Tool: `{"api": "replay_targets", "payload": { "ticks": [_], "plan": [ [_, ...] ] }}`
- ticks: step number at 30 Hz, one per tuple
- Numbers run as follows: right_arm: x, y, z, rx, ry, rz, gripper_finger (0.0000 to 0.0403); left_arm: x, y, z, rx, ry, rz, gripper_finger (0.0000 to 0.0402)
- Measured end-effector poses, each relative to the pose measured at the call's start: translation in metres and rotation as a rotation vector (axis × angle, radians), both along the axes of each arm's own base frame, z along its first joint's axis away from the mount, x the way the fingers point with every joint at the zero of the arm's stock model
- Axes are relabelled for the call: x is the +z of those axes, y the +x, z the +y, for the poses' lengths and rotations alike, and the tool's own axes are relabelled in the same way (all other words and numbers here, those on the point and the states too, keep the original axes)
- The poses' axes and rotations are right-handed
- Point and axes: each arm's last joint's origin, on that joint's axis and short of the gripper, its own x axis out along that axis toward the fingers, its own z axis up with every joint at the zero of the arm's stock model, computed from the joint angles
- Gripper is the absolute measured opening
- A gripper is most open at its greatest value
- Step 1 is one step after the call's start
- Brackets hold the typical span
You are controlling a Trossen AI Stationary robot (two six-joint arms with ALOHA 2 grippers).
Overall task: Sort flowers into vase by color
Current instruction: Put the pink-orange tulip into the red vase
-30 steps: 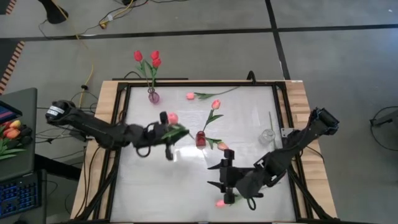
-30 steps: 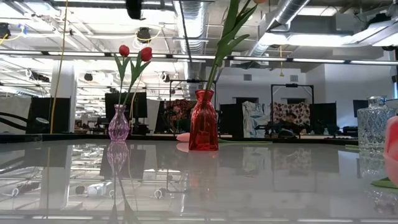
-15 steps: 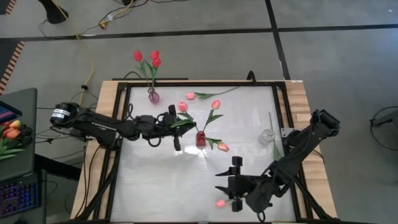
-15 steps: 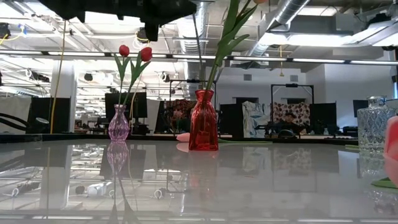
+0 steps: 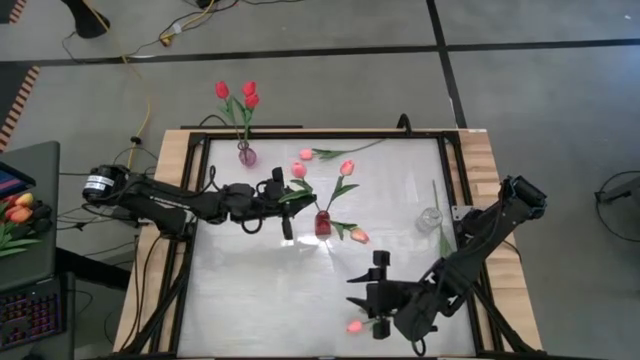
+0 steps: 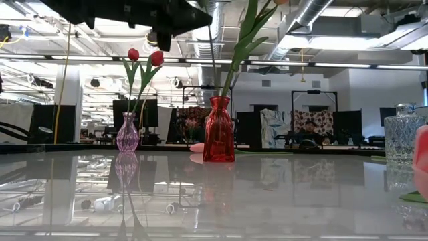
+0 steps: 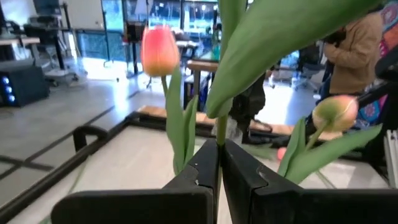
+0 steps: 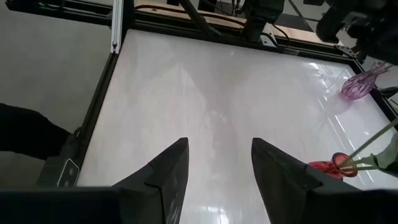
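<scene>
My left gripper is raised just left of the red vase and is shut on a pink tulip with its head on top. In the low view its thin stem hangs down to the red vase's mouth; whether it is inside, I cannot tell. The red vase holds two orange-pink tulips. The purple vase holds three red tulips. One pink tulip lies by the far edge and another by the near edge. My right gripper is open beside that one. My left gripper pinches the tulip's green stem between its two shut fingers, just below a broad leaf. The fingers reach level from the table's left, across the stem. The tulip is lifted clear and stands nearly upright, its lower stem hanging below the fingers.
A clear glass vase stands near the right edge, with a loose green stem beside it. The black frame rail runs around the white table. Bare white tabletop lies toward the near left. A person stands beyond the table.
My left gripper has carried the pink tulip toward the far edge and to the right, up to the red vase, and its stem now hangs over the vase's mouth. My right arm has drawn back a little toward the near edge, still open.
</scene>
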Motion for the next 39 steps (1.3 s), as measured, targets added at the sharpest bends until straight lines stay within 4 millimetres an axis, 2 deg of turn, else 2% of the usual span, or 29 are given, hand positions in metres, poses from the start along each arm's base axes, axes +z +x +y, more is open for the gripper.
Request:
{"api": "replay_targets", "payload": {
  "ticks": [11,16,19,26,32,39],
  "plan": [
    [-0.001,0.002,-0.004,-0.004,-0.027,0.018,0.0199,-0.006,0.001,0.000,0.001,-0.016,0.042,0.0000],
    [-0.003,0.000,-0.005,0.015,-0.029,0.048,0.0198,-0.025,0.014,0.001,-0.012,-0.036,0.067,0.0000],
    [-0.006,-0.004,-0.008,-0.006,-0.024,0.095,0.0199,-0.039,0.022,0.004,-0.017,-0.051,0.087,0.0000],
    [-0.018,-0.023,-0.009,-0.087,0.045,0.244,0.0199,-0.045,0.027,0.011,-0.020,-0.069,0.080,0.0000],
    [-0.019,-0.034,0.000,-0.068,0.039,0.264,0.0199,-0.047,0.026,0.012,-0.018,-0.104,0.100,0.0000],
    [-0.019,-0.036,0.001,-0.074,0.050,0.263,0.0199,-0.053,0.026,0.012,-0.012,-0.132,0.151,0.0000]
  ]
}}
